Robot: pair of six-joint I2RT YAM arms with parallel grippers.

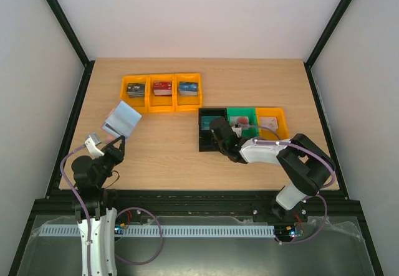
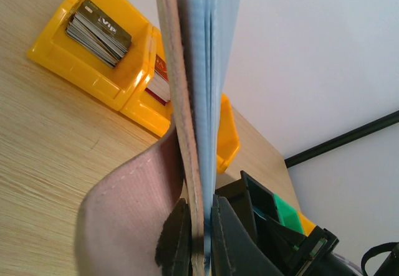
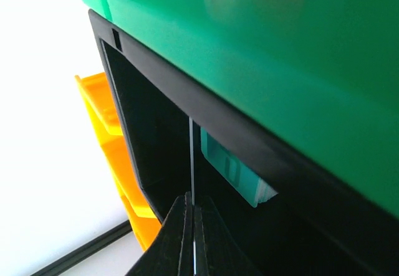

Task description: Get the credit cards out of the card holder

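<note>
**8 o'clock, nearest:** left gripper (image 2: 198, 242), jaws clamped on the lower edge of a reddish-brown leather-like fold-over card holder (image 1: 123, 119). It is held upright off the wooden table (image 1: 168, 157), probably to present its pale blue pockets.

**Near centre, toward 4 o'clock:** right gripper (image 3: 191, 226), jaws pinching a thin plastic credit card (image 3: 191, 157) edge-on over a black plastic bin (image 3: 143, 133). This is likely for deposit beside the teal card (image 3: 237, 170).

**11 o'clock, farthest:** yellow plastic bins (image 1: 138, 78) holding card stacks (image 1: 136, 90).

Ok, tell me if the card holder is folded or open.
Open: the card holder shows its pale blue inside, one flap bent aside, in the left gripper.
</note>
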